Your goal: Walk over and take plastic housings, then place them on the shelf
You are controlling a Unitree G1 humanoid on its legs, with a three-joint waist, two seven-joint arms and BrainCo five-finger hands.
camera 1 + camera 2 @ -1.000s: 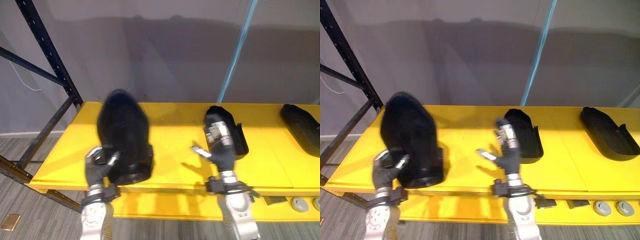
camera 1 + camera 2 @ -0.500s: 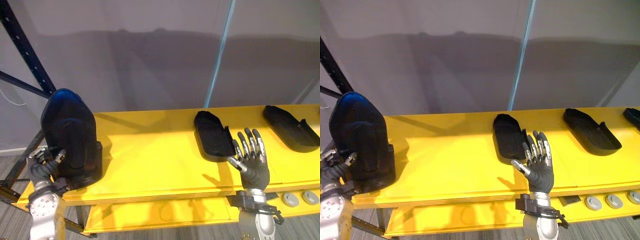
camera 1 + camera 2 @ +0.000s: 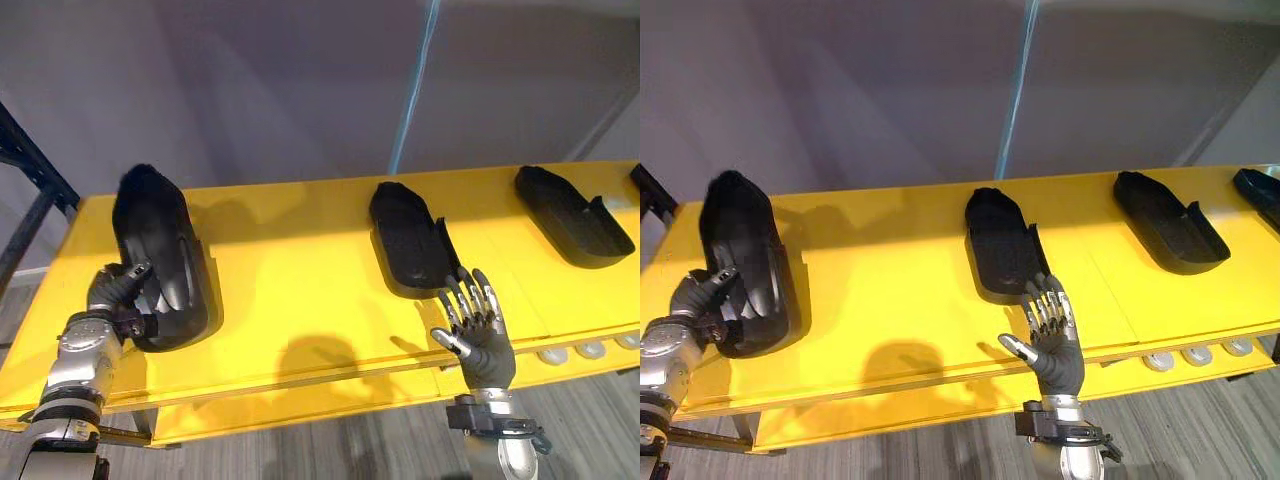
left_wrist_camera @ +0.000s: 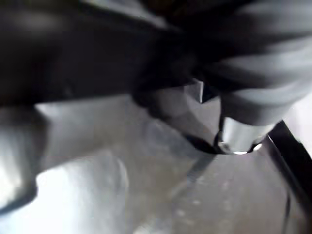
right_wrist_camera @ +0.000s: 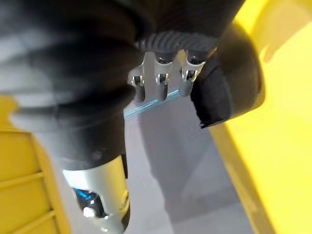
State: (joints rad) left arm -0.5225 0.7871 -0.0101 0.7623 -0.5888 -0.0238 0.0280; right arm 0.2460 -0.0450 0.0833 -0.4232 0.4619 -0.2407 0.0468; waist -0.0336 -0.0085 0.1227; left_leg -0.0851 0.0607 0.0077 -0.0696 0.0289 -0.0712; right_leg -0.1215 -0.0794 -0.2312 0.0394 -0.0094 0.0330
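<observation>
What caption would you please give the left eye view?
Left hand grips a black housing at the yellow shelf; right hand open.

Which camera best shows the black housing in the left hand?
Left eye view: the whole housing shows on the yellow shelf, left hand curled round its near end. Right eye view has it nearer the edge; left wrist view, a close dark surface.

Four black plastic housings lay on the one yellow shelf (image 3: 900, 290): the left housing (image 3: 740, 250), the middle housing (image 3: 1000, 245), the right housing (image 3: 1165, 220) and a fourth housing (image 3: 1262, 188), cut off at the far right edge. Three round discs (image 3: 1197, 354) sat in a row below the shelf's near right edge. One light blue strip (image 3: 1017, 90) rose behind the shelf. Two hands showed, the left hand (image 3: 700, 295) and the right hand (image 3: 1055, 350).
</observation>
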